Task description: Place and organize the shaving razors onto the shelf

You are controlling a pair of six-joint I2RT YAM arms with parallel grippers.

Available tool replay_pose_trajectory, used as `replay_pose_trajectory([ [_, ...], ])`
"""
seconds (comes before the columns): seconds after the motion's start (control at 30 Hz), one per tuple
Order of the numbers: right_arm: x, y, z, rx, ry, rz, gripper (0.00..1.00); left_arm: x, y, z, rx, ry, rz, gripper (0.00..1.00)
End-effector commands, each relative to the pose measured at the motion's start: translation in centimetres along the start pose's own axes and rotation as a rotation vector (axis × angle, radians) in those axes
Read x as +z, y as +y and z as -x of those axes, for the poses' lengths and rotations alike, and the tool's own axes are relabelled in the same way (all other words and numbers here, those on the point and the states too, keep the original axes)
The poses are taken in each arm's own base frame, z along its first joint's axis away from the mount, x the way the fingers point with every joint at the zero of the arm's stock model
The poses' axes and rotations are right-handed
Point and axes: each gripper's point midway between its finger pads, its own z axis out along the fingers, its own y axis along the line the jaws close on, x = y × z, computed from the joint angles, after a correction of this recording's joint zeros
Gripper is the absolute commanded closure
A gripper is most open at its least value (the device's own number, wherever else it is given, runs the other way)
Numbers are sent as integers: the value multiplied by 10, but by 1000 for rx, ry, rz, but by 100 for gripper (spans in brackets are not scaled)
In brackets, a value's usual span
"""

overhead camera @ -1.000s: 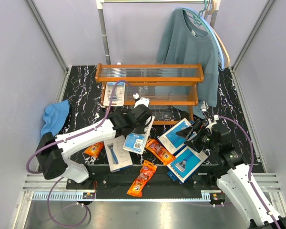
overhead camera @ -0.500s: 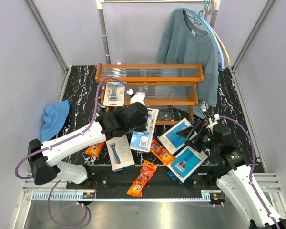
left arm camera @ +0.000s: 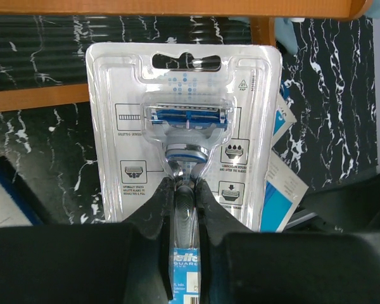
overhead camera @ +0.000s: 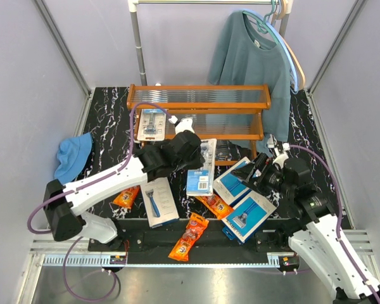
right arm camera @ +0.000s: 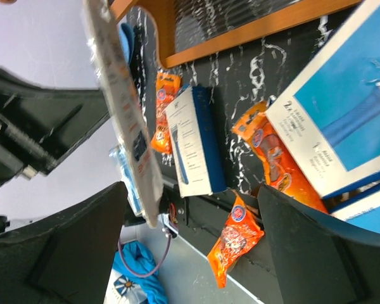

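change: the left gripper (left arm camera: pixel 185 190) has carried the blister card (overhead camera: pixel 201 166) up off the pile and rightward, toward the right gripper. the right gripper (overhead camera: pixel 263 168) has edged in over a blue box (overhead camera: pixel 233 180).
left gripper: pinched shut on the card's middle, a finger on either side of the moulded handle.
card position: in the air just in front of the shelf's lower rails, razor head uppermost, not yet on any tier.
right gripper: jaws spread wide with nothing between them, hovering near the blue box.
already shelved: a second card (overhead camera: pixel 151 123) sits at the left end of a lower tier.
on the table: the other boxes and the orange bags (overhead camera: pixel 189 235).
step in hand (judgement): bringing the held card to the right gripper to hand it over.
how to do it well: bring the card's free lower end between the right gripper's open jaws. let go only once they have closed on it.
watch for: the card is thin and held about its middle, so it may twist or catch the front rail. keep the left fingers clear of the right ones.
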Motion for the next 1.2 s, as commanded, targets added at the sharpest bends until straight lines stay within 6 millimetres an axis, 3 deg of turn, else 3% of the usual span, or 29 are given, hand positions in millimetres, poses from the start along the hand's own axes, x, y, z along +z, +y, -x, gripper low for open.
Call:
replay_pose_trajectory([
  [0.0,-6,40,3,-40,0,121,6,3,-40,30,-87,-51,-108,100],
  [0.27,5,59,-7,-78,39,152,9,23,-53,42,-149,-3,-130,100],
  [0.7,37,57,-25,-94,70,103,25,33,-58,47,-165,24,-153,100],
  [0.87,42,54,-18,-84,22,84,42,34,-59,45,-172,33,-164,100],
  [1.0,42,49,-19,-78,18,72,48,32,-56,44,-173,26,-160,100],
  [1.13,43,45,-21,-68,28,66,70,32,-52,44,-177,20,-155,100],
  [1.17,43,43,-22,-64,29,60,81,30,-51,44,-177,17,-156,100],
])
